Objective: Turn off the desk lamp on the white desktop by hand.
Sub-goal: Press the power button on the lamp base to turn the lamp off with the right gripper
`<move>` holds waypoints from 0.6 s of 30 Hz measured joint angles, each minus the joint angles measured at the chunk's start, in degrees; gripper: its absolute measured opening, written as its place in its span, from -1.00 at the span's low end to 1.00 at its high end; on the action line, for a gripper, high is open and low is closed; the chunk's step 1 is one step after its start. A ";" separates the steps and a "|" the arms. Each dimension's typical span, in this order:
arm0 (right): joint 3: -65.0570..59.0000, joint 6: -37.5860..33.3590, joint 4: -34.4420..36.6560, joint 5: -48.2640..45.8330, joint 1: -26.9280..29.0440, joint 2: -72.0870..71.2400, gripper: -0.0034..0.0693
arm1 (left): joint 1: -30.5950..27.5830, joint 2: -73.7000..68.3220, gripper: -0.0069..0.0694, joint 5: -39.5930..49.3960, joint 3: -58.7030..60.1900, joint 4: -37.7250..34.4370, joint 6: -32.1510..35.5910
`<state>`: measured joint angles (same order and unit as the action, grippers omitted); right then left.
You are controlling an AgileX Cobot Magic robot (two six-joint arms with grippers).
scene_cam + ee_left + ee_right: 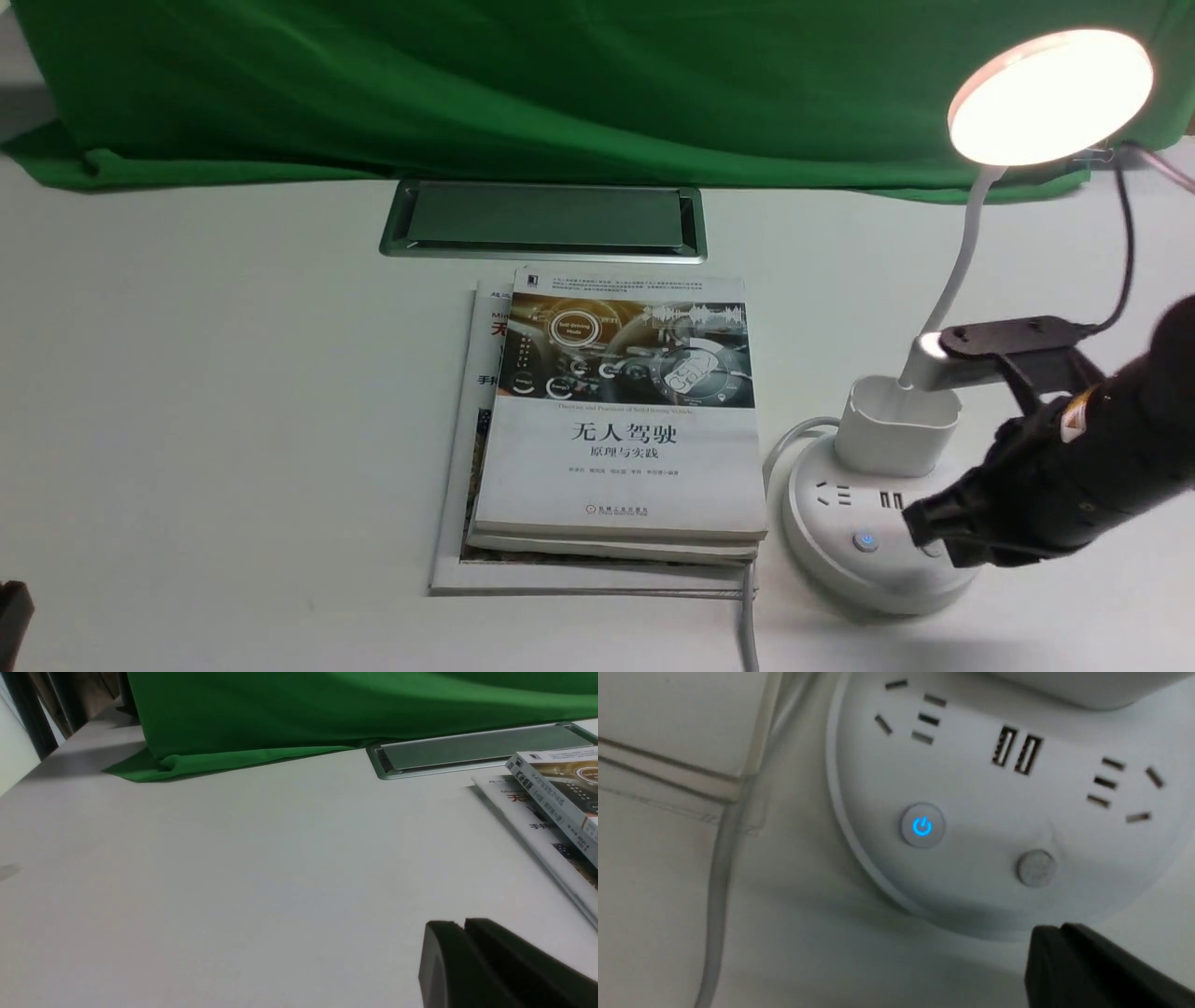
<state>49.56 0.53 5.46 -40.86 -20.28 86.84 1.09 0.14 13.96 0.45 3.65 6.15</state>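
White desk lamp (1050,93) lit, cup holder (894,425) on base (836,527); hand (927,528) closed tight near grey btn (1035,868).

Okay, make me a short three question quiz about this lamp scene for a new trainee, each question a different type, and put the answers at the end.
1. True or false: the desk lamp is lit.
2. Which gripper is down by the lamp's round base?
A. the left gripper
B. the right gripper
C. neither
3. Fill in the blank: the symbol on the power button glows ___.

Key: 1 true; 2 B; 3 blue.
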 joint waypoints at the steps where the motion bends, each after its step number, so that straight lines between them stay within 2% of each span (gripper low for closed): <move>1: 1.20 -0.02 0.00 0.15 0.00 1.65 -0.81 | 0.00 0.00 -0.77 0.00 0.00 0.00 0.00; 18: 4.44 -0.53 -0.02 1.48 0.00 9.28 -0.81 | 0.00 0.00 -0.77 0.00 0.00 0.00 0.00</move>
<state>54.00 0.00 5.44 -39.38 -20.28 96.12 1.09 0.14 13.96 0.45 3.65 6.15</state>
